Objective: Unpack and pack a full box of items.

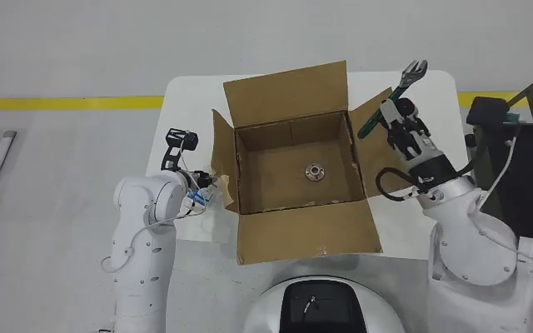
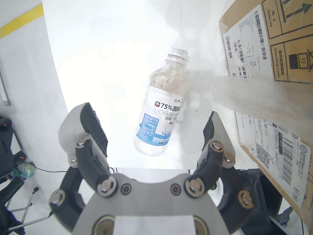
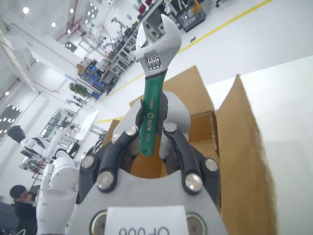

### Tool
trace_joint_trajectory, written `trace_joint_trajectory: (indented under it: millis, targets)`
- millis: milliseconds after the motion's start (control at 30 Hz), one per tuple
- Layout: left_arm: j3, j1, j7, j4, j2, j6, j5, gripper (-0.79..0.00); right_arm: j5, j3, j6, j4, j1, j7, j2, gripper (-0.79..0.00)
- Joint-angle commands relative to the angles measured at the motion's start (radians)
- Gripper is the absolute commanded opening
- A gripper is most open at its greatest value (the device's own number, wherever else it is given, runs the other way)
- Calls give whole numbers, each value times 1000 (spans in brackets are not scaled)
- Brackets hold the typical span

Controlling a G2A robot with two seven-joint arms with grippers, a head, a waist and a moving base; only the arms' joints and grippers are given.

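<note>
Seemingly we are unpacking — right gripper point(image 3: 151, 113) clamping the wrench point(image 3: 156, 50), left gripper point(image 2: 152, 123) gaping over the bottle point(image 2: 161, 103) — next, setting the wrench onto the table point(image 1: 191, 91).

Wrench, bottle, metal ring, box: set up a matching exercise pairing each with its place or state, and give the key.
1. wrench
2. bottle
3. metal ring
4. box

A. on the floor inside the box
B. clamped in the right gripper
C. flaps open, on the table
D. lying on the table outside the box

Pairs: 1-B, 2-D, 3-A, 4-C
</note>
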Motion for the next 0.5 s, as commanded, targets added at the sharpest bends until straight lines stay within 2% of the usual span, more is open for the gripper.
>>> trace_joint_trajectory:
  millis: [0, 200, 467]
  targets:
    - [0, 0, 0, 0, 0, 0, 0, 0, 32, 49, -9, -27, -18, 4, 7, -785]
    - [0, 0, 0, 0, 0, 0, 0, 0, 109, 206, -42, -94, -94, 13, 28, -785]
    - [0, 0, 0, 0, 0, 0, 0, 0, 129, 366, -83, -83, -235, 37, 53, -785]
